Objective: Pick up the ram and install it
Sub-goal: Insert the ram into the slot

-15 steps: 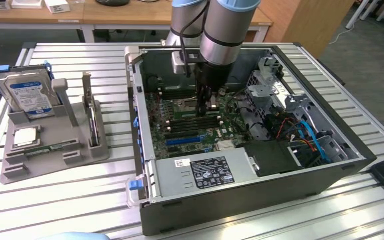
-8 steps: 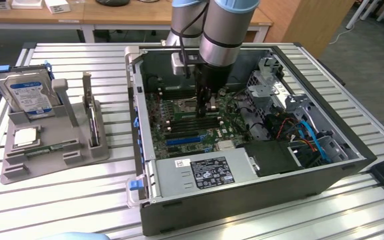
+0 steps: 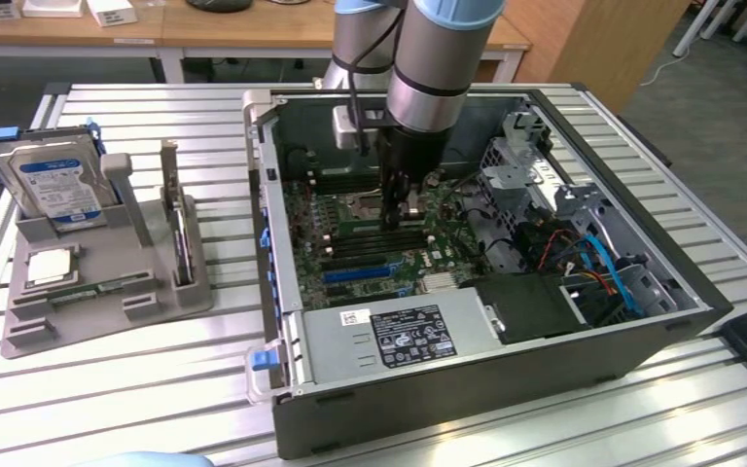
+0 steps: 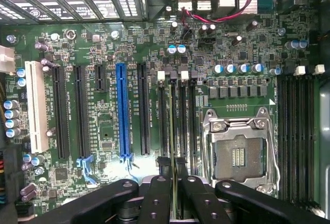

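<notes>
My gripper reaches down inside the open computer case, low over the motherboard. In the wrist view the gripper is shut on the ram, a thin green stick seen edge-on between the two black fingers. The ram lies along one of the black memory slots just beside the empty CPU socket, with the white slot latches at its far end. I cannot tell whether its edge touches the slot.
A blue expansion slot and a white one lie further from the socket. Cables and drive bays crowd the case on the exterior view's right. A grey holder on the exterior view's left carries a hard drive and a CPU chip.
</notes>
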